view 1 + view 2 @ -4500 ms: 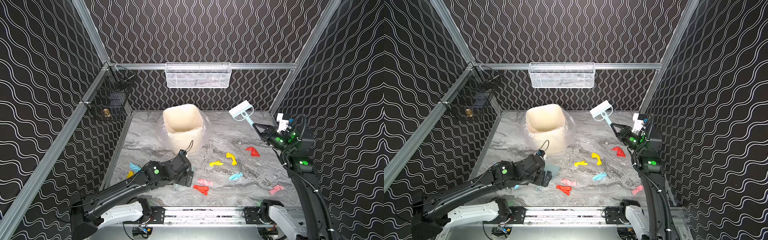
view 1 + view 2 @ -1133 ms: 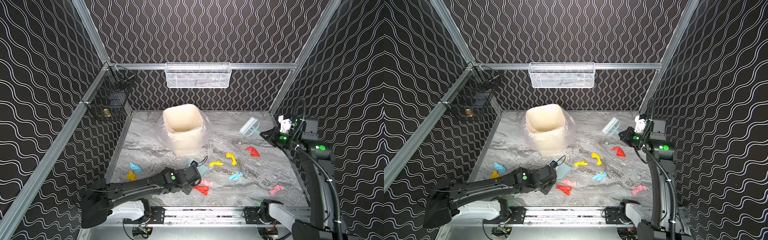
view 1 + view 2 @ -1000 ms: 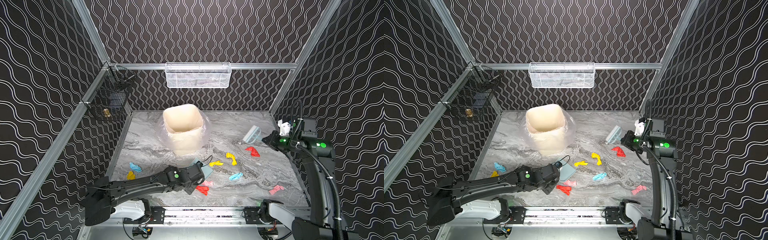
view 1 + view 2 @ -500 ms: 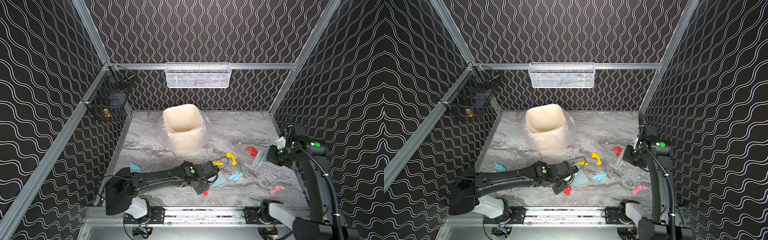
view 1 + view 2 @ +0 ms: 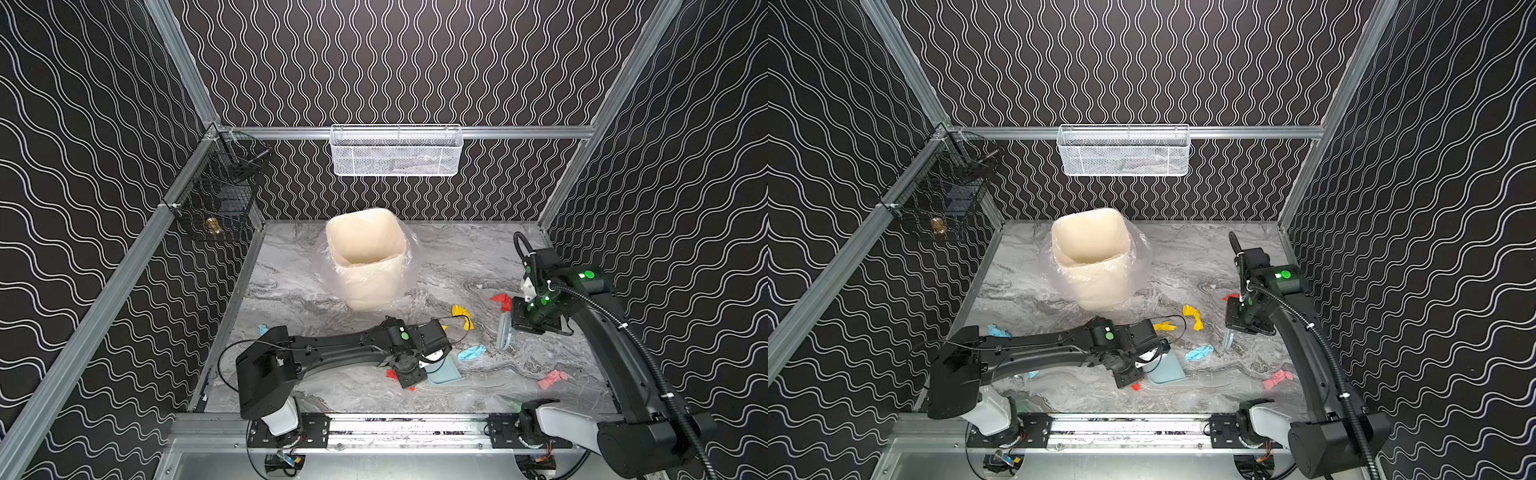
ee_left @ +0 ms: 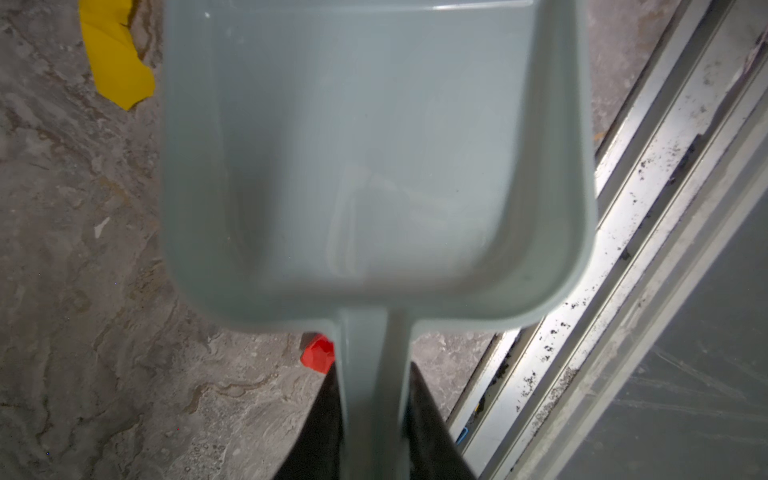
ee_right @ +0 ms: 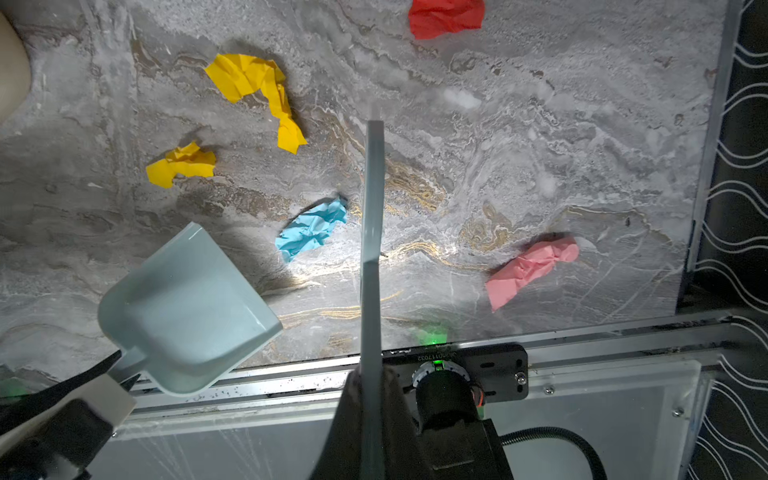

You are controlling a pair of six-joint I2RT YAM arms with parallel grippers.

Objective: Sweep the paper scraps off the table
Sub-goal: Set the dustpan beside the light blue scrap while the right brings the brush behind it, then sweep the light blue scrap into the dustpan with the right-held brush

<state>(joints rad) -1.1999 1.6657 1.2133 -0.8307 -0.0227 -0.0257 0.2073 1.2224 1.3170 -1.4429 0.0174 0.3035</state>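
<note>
While you've got the dustpan (image 7: 187, 307) in the left gripper (image 6: 372, 386): jaws are pinched on its handle, pan's empty, mouth facing the light blue scrap (image 7: 311, 230). Get the lip flat on the table (image 5: 291, 286). I can't tell if it's touching.
Right gripper (image 7: 370, 382): squeezed tight on the brush (image 5: 504, 334), which points down at the marble just beside that blue wad, on the side away from the pan.
Everything else: loose on the table, none in the pan. Yellow scraps (image 7: 257, 87) sit back toward the bin (image 5: 365, 257), one red scrap (image 7: 444, 16) near your right arm, the pink scrap (image 7: 532, 266) near the front rail.
Stroke: I'd keep it short and low, straight at the pan mouth, so the wad doesn't skip past a corner.
Risk: thin paper probably flicks away if you rush it.
</note>
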